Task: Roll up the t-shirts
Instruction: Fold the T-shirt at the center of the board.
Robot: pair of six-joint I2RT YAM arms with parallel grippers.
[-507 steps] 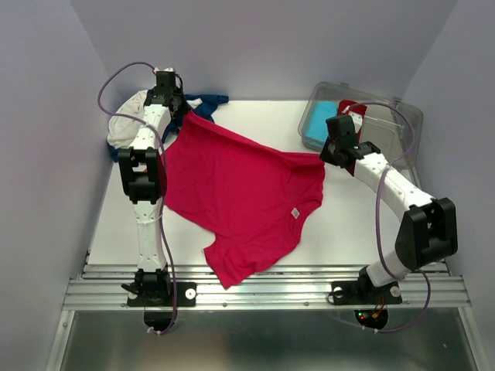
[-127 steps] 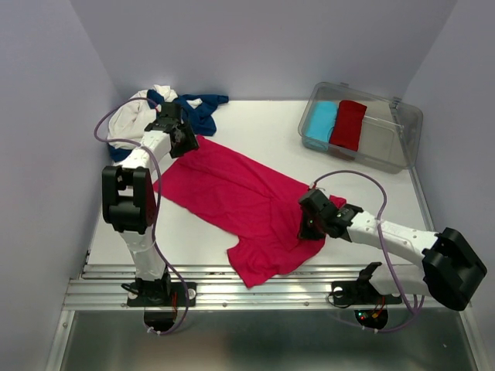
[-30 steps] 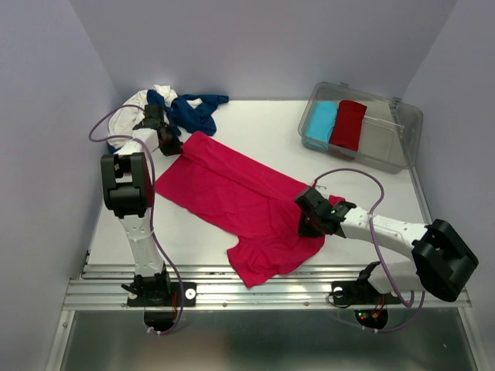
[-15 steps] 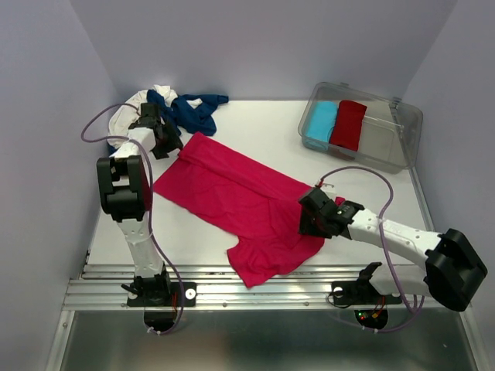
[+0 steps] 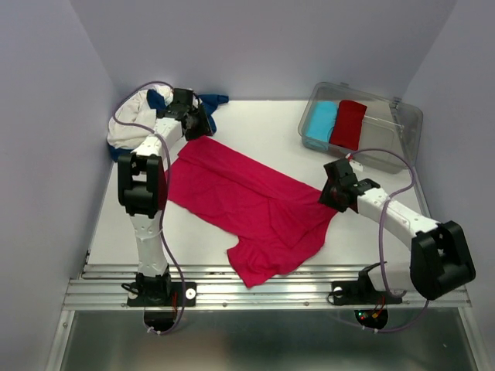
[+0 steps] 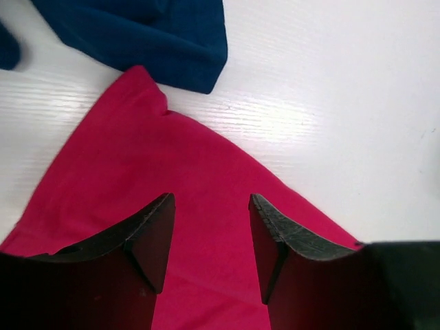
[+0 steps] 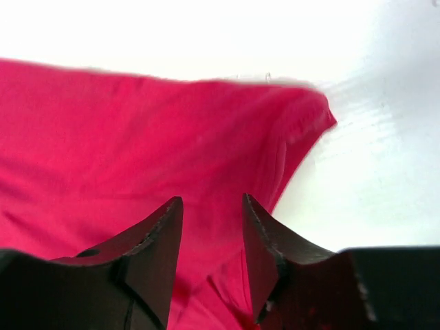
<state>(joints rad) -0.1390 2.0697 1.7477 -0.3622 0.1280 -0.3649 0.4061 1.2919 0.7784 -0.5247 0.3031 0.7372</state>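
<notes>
A bright pink-red t-shirt (image 5: 247, 202) lies folded into a slanted band across the table. My left gripper (image 5: 199, 124) hovers over its far left corner, open, with only pink cloth (image 6: 137, 158) under the gap between its fingers (image 6: 210, 234). Over the shirt's right corner my right gripper (image 5: 333, 194) is open too, and its fingers (image 7: 212, 234) hold nothing above the cloth (image 7: 137, 124). A navy t-shirt (image 5: 210, 103) (image 6: 151, 34) and a cream-white t-shirt (image 5: 130, 124) are bunched at the back left.
A clear plastic bin (image 5: 394, 131) at the back right holds a light-blue roll (image 5: 319, 120) and a darker red roll (image 5: 346, 124). Bare white table (image 5: 255, 127) shows between shirt and bin. Purple walls close in on three sides.
Both grippers, shut a second ago, now stand open. The left gripper has moved right along the shirt's far edge. The right gripper has moved right and back to the shirt's right corner.
</notes>
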